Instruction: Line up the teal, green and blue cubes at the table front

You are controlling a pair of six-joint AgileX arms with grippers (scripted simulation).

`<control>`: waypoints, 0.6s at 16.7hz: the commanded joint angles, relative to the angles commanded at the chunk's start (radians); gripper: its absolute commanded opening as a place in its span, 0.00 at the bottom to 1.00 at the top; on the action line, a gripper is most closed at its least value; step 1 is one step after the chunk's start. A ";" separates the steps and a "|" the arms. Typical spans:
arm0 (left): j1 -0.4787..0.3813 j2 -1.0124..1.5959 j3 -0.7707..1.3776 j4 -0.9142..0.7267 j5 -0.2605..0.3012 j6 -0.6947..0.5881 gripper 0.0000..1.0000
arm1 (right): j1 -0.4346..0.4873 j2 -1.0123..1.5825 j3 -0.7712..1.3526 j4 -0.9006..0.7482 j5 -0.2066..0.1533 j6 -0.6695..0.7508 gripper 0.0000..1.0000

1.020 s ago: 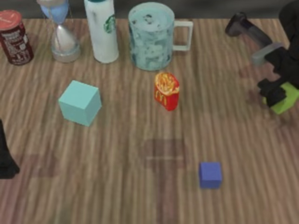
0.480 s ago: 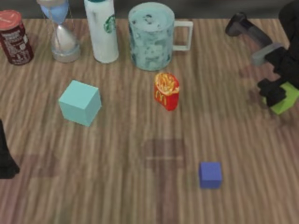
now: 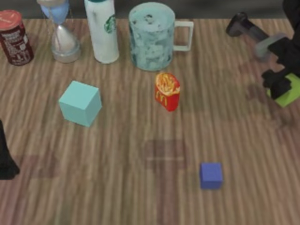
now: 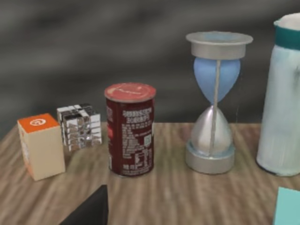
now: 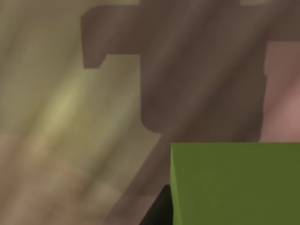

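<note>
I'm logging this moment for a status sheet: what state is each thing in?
green cube: held by the right gripper, off the table at its right edge
teal cube: resting on table, untouched
blue cube: resting near the front
left gripper: parked at left edge

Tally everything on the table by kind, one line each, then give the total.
Plain cubes: 3: teal cube, green cube, blue cube
Mug: 1
Bottle: 1
Hourglass: 1
Red can: 1
Fries carton: 1
Mirror puzzle cube: 1
Orange-topped box: 1
Scanner: 1
Total: 11
</note>
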 joint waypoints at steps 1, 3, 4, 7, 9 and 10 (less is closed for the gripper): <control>0.000 0.000 0.000 0.000 0.000 0.000 1.00 | 0.001 -0.008 0.027 -0.038 0.000 0.000 0.00; 0.000 0.000 0.000 0.000 0.000 0.000 1.00 | 0.002 -0.024 0.074 -0.104 0.000 0.002 0.00; 0.000 0.000 0.000 0.000 0.000 0.000 1.00 | 0.002 -0.031 0.091 -0.123 0.000 0.002 0.00; 0.000 0.000 0.000 0.000 0.000 0.000 1.00 | 0.002 -0.035 0.099 -0.132 0.000 0.002 0.00; 0.000 0.000 0.000 0.000 0.000 0.000 1.00 | -0.002 -0.031 0.097 -0.130 0.000 0.005 0.00; 0.000 0.000 0.000 0.000 0.000 0.000 1.00 | 0.006 -0.033 0.094 -0.130 0.000 0.017 0.00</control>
